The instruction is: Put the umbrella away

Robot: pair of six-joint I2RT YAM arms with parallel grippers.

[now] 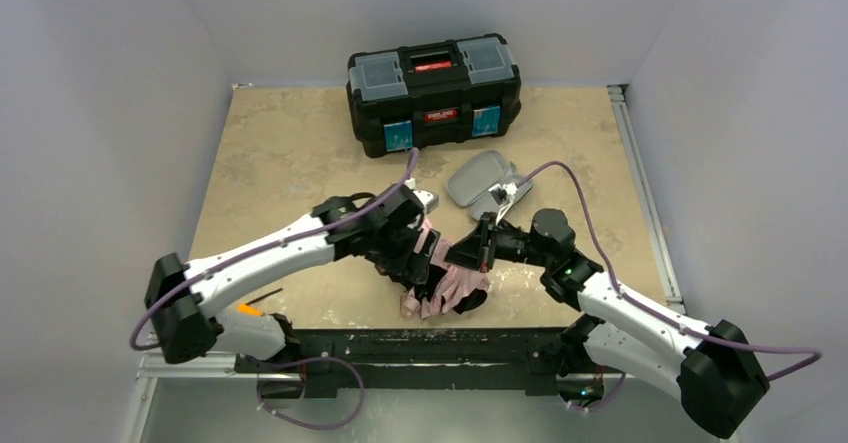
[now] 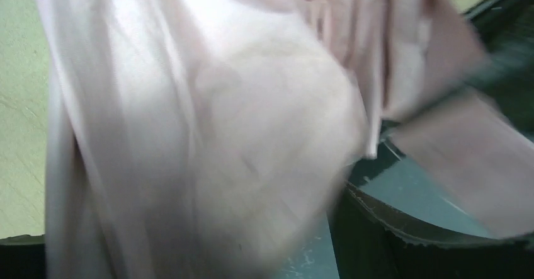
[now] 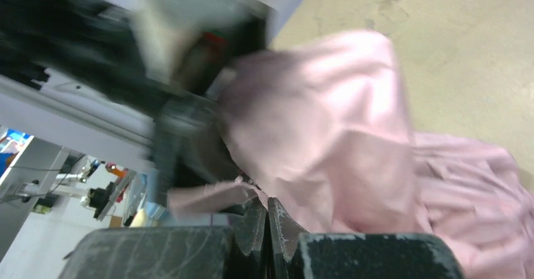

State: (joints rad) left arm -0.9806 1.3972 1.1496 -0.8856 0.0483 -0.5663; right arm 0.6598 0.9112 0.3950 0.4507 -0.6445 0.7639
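The umbrella point(image 1: 445, 285) lies as a crumpled heap of pale pink fabric with black ribs near the table's front edge, between my two arms. My left gripper point(image 1: 418, 263) is pressed into its left side. In the left wrist view the pink fabric point(image 2: 208, 134) fills the frame and hides one finger. The other finger point(image 2: 378, 247) stands far out to the right, so the jaws are open. My right gripper point(image 3: 269, 204) is shut, its fingertips pinching a fold of the pink fabric point(image 3: 327, 121) on the umbrella's right side point(image 1: 478, 251).
A black toolbox point(image 1: 433, 88) with a red label stands closed at the back of the table. A small grey oblong case point(image 1: 478, 178) lies just behind the grippers. The table's front edge and the black arm mount point(image 1: 420, 348) run close below the umbrella.
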